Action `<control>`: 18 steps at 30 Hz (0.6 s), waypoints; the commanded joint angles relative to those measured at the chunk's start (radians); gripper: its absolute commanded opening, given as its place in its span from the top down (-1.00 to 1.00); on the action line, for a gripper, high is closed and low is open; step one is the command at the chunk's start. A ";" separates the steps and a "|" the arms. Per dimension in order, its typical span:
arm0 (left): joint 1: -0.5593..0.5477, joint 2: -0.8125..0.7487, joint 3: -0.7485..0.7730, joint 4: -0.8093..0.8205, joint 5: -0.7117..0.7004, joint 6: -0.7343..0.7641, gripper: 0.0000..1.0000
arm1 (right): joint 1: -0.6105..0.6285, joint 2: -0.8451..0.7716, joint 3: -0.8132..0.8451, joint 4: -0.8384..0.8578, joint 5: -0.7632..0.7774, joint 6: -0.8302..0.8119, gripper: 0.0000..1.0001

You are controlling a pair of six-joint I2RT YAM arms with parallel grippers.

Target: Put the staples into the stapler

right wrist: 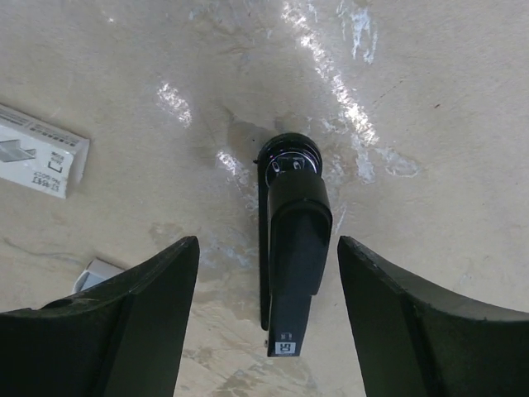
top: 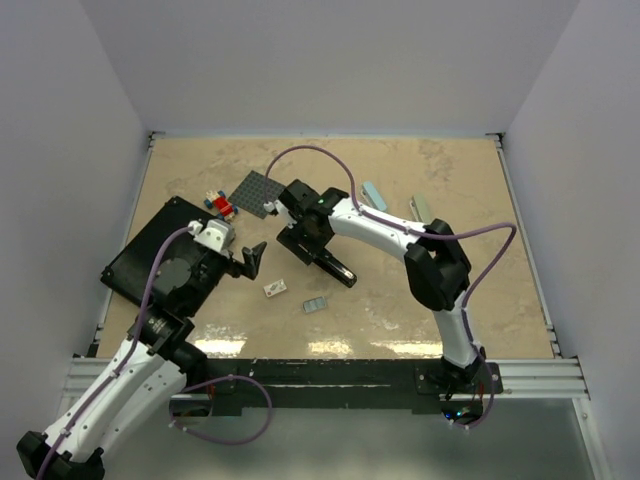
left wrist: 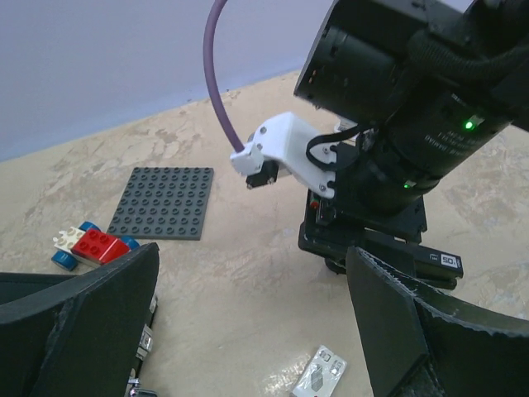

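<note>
The black stapler [right wrist: 291, 248] lies flat on the beige table [top: 400, 290], its round end pointing away from the wrist. My right gripper [right wrist: 269, 331] hangs open over it, one finger on each side, neither touching it. From above, the gripper [top: 322, 250] covers most of the stapler [top: 343, 274]. The staples [top: 316, 304], a tiny pale grey-blue block, lie on the table just in front of the stapler. My left gripper [top: 252, 262] is open and holds nothing, to the left of the stapler. In its wrist view the left gripper [left wrist: 256, 331] faces the stapler [left wrist: 417, 255].
A little white box [top: 275, 289] lies between the two grippers and shows low in the left wrist view [left wrist: 321, 372]. A black board [top: 150, 255] sits at the left. Behind it are a grey studded plate [top: 255, 190] and toy bricks [top: 218, 204]. A pale blue piece and a pale grey-green one lie at the back.
</note>
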 commanded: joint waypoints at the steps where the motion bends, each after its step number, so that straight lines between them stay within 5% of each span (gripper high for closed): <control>1: 0.004 0.007 0.008 0.053 -0.010 0.025 -0.99 | 0.007 0.031 0.089 -0.061 0.078 0.011 -0.38; 9: 0.004 0.021 0.011 0.055 0.010 0.030 -0.99 | 0.008 0.102 0.137 -0.087 0.087 0.005 -0.23; 18: 0.004 0.030 0.014 0.052 0.030 0.031 -0.98 | 0.008 0.120 0.126 -0.087 0.107 -0.002 0.21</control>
